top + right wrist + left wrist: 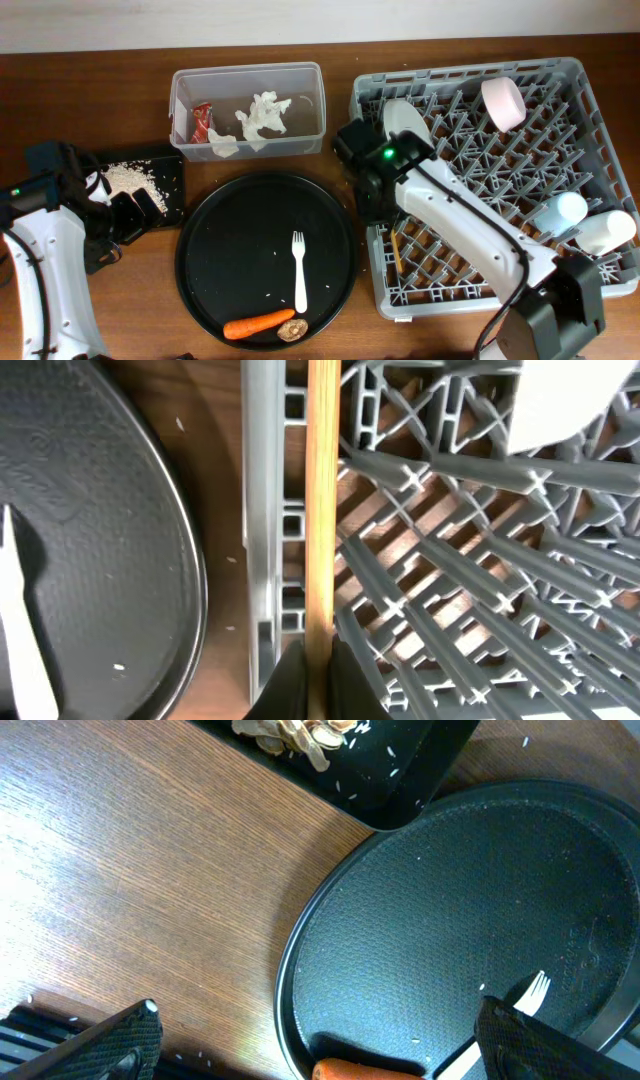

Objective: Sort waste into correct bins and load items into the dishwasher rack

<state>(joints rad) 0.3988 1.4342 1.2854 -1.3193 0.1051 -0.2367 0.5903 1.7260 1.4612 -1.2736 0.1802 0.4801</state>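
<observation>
**Desk:** Where does the sort stand?

**Photographer:** Well along. The dishwasher rack (480,160), right of frame, carries a white plate (403,122) and a pink-white bowl (503,103) at its top, and a cup (562,212) beside a second cup (608,232) at its right edge. The clear tub (245,70), top centre, holds crumpled tissues (264,115) and a red wrapper (203,120). Grainy scraps (130,178) lie in the shallow black tray (172,200) at left.

**Desk:** And the arms?

**Photographer:** The right gripper (318,660) is pinched tight on the wooden stick (322,500), held over the rack's left wall. The left gripper (320,1045) stands wide and empty above the left rim of the round black tray (240,240).

**Desk:** What is left?

**Photographer:** By my reading, seating the stick, then the fork (299,275), carrot (257,325) and brown lump (293,329) on the round tray.

**Desk:** Any brands or labels?

**Photographer:** None legible. A faint embossed mark on the round tray cannot be read.
</observation>
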